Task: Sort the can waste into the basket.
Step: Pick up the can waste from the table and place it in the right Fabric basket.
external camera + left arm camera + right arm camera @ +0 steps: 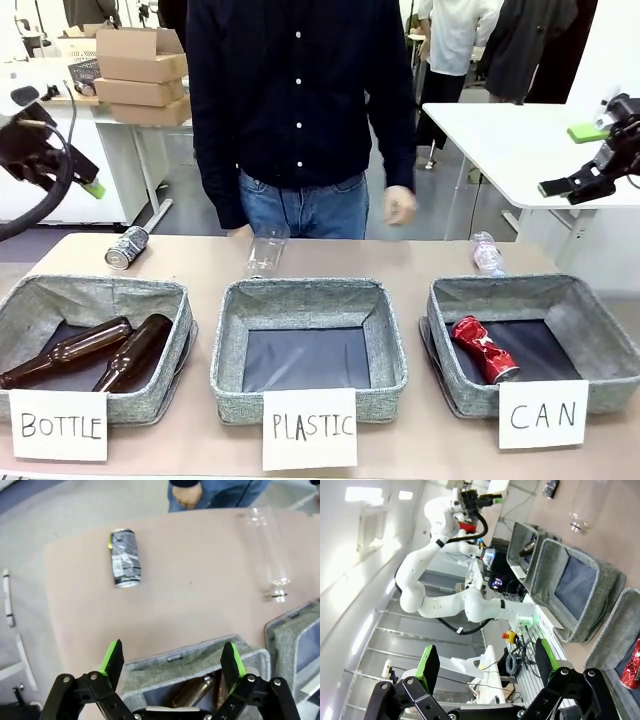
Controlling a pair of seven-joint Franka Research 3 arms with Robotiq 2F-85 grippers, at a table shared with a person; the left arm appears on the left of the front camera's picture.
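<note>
Red can [485,348] already in CAN basket [530,290]. Dark can [125,558] lies on counter [200,580]; left claw [172,649] spread, empty, facing it, presumably for pickup. Right claw [486,649] spread, parked aloft.

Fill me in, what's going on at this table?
Can sorting, half done. The crushed red can lies in the CAN basket; the dark can lies on the table beyond the BOTTLE bin. The left claw hangs open above that bin, the right claw open off to the side; neither holds anything. The person stands at the far edge.
</note>
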